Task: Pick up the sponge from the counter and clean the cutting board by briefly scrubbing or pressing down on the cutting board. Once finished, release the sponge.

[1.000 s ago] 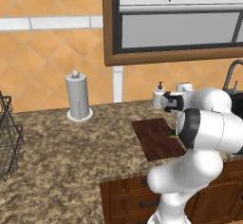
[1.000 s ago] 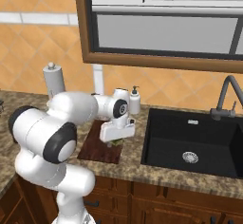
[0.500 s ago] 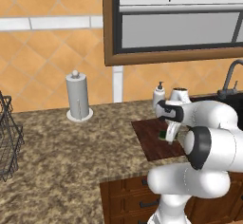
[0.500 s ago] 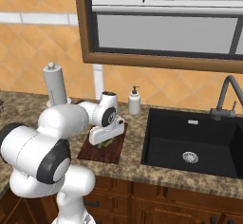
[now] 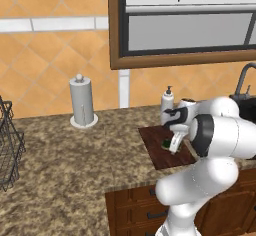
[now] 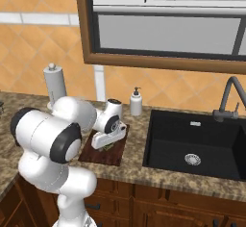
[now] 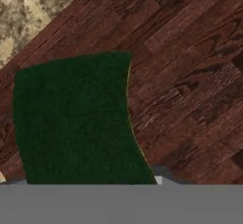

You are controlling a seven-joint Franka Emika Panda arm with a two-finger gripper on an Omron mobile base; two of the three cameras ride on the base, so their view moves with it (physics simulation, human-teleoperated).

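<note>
The dark reddish-brown cutting board (image 5: pixel 154 153) (image 6: pixel 102 155) (image 7: pixel 190 76) lies on the speckled granite counter (image 5: pixel 75 170) (image 7: pixel 28 9), left of the sink. My gripper (image 5: pixel 170 146) (image 6: pixel 108 144) points down at the board's middle, shut on the green sponge (image 5: pixel 165 143) (image 6: pixel 112 146). In the hand view the sponge (image 7: pixel 76 118) is very close, its dark green face turned up toward the camera. My grey gripper hides the lower part of the sponge there.
A white soap bottle (image 5: pixel 167 100) (image 6: pixel 136 102) stands just behind the board. A paper towel holder (image 5: pixel 82 101) (image 6: pixel 54 84) is at the back left and a wire basket (image 5: pixel 7 145) at the far left. The black sink (image 6: pixel 197 144) and faucet (image 6: pixel 230 96) lie to the right.
The gripper has slid the sponge across the board, from near its right edge toward the middle and slightly nearer the counter's front. The forearm has swung with it.
</note>
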